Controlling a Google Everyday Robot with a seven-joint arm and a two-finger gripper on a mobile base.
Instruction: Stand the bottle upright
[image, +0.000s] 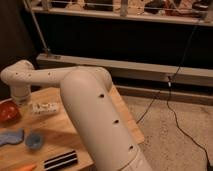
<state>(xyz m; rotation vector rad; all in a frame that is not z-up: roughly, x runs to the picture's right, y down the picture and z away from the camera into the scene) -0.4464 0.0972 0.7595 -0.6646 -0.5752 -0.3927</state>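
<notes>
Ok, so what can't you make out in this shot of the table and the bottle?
All in the camera view:
- bottle: label marks too small to read.
- red bowl: cut off by the left edge.
- orange object: cut off by the bottom edge, unidentifiable.
- table: right side hidden behind the arm.
- jaws: at the arm's far end, between bowl and bottle, hard to tell apart from the arm.

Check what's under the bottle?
Bottle lies sideways directly on the wooden table. Gripper hangs between it and the red bowl. Arm hides the table beyond its right end.
</notes>
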